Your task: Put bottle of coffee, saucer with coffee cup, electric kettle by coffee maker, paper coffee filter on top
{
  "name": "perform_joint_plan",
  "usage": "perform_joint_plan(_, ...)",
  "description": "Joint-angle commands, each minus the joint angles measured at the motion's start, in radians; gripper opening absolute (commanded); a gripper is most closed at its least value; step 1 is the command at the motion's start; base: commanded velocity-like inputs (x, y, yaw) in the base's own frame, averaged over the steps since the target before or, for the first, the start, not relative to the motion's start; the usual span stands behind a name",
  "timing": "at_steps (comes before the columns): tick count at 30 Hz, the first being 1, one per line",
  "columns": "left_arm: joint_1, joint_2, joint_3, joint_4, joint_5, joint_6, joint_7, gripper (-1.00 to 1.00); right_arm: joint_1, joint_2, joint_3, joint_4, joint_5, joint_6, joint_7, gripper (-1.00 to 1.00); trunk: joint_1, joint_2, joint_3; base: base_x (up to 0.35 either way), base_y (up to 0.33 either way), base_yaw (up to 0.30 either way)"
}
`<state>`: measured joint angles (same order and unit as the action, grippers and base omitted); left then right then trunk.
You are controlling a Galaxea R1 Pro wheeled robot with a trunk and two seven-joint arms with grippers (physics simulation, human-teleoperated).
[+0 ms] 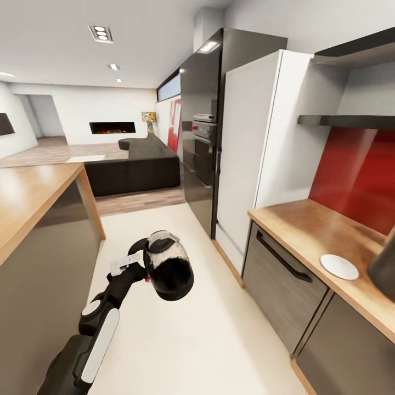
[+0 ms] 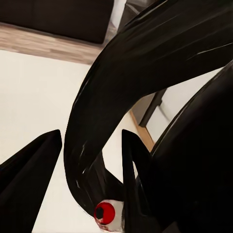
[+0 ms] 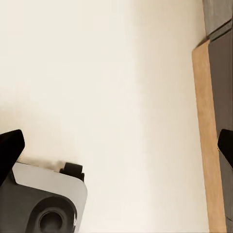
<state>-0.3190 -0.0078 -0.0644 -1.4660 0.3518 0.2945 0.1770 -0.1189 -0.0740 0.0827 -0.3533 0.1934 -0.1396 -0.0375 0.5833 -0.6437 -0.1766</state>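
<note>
Left pincer (image 1: 144, 267): clenched on the kettle (image 1: 169, 272) by its loop handle (image 2: 92, 131); the red button (image 2: 105, 211) sits just beside the fingers (image 2: 29, 179), so the grip is judged to be low on the handle
Kettle: carried in the air over the floor (image 1: 181, 340), well apart from the tabletop (image 1: 307, 230); held forward of the trunk, likely to keep it clear while the base travels
Saucer (image 1: 339, 266): lying flat on the tabletop, near a dark object (image 1: 384, 271) at the frame edge; cup not on it
Right pincer (image 3: 116, 145): released, fingers wide apart; pointed down at the floor beside a cabinet edge (image 3: 206, 141), holding nothing
Shelf (image 1: 345, 120): on the wall above the red backsplash (image 1: 356, 175)
Stage: kettle in transit; placement not yet done
</note>
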Motion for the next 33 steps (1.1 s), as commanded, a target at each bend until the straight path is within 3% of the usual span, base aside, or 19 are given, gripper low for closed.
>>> perform_joint_plan(1, -0.001, 0.0, -0.001, -0.002, 0.01, 0.004, 0.009, -1.0, -0.001, -0.001, 0.006, 0.0, 0.003, -0.002, -0.004, 1.0, 0.001, -0.001, -0.002, 0.336, 0.017, -0.027)
perform_joint_plan(7, -0.001, 0.0, -0.002, -0.002, 0.009, 0.004, 0.009, -1.0, -0.001, -0.001, 0.006, 0.0, 0.003, -0.002, -0.004, 1.0, 0.001, -0.001, -0.002, 0.337, 0.005, -0.018)
perform_joint_plan(16, -0.001, -0.001, -0.003, -0.002, 0.01, 0.004, 0.009, -1.0, -0.001, -0.001, 0.006, 0.0, 0.003, -0.002, -0.004, 1.0, 0.001, -0.001, -0.002, 0.338, 0.024, -0.233)
perform_joint_plan(33, 0.0, -0.001, -0.004, -0.002, 0.011, 0.003, 0.008, -1.0, -0.001, -0.001, 0.006, 0.0, 0.003, -0.002, -0.004, 1.0, 0.001, -0.001, -0.002, 0.301, 0.184, -0.26)
